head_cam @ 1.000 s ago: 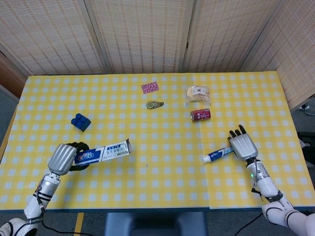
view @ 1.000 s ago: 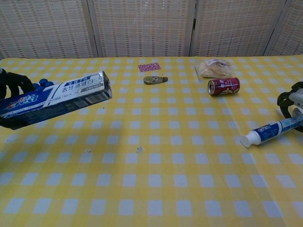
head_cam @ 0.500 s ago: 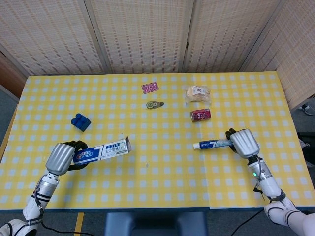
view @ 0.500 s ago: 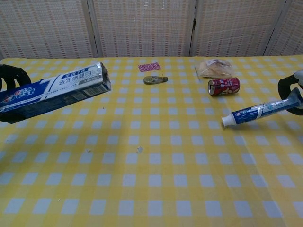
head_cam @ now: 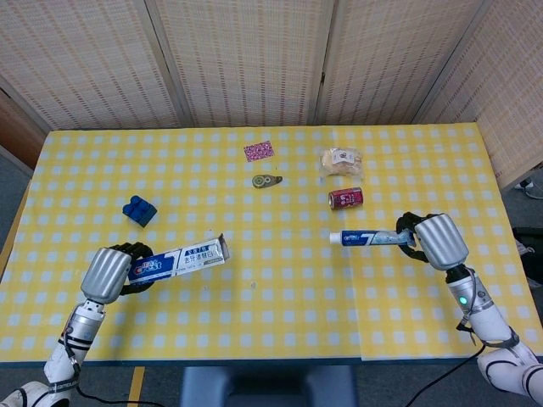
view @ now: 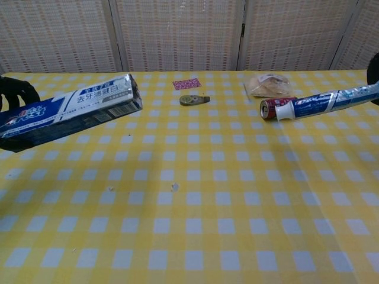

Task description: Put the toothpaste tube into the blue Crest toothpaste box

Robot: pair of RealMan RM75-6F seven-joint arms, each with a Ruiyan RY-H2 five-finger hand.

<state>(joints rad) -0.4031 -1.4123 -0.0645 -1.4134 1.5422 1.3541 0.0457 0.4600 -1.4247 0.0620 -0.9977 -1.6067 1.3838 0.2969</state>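
Observation:
My left hand (head_cam: 109, 273) grips the blue and white Crest toothpaste box (head_cam: 180, 260) by its left end and holds it above the table, open end pointing right. In the chest view the box (view: 71, 110) slopes up to the right, and only dark fingers (view: 15, 87) of that hand show. My right hand (head_cam: 434, 241) holds the toothpaste tube (head_cam: 373, 238) level in the air, white cap pointing left toward the box. The chest view shows the tube (view: 325, 102) at the right edge, with the hand almost out of frame. A wide gap separates cap and box.
On the yellow checked table (head_cam: 271, 314) lie a red can (head_cam: 345, 198), a bagged bun (head_cam: 340, 161), a small tape dispenser (head_cam: 267, 181), a pink patterned card (head_cam: 259, 151) and a blue toy brick (head_cam: 139, 209).
My right hand has lifted the tube off the table and levelled it, cap now further left and higher. The box has risen slightly in my left hand.

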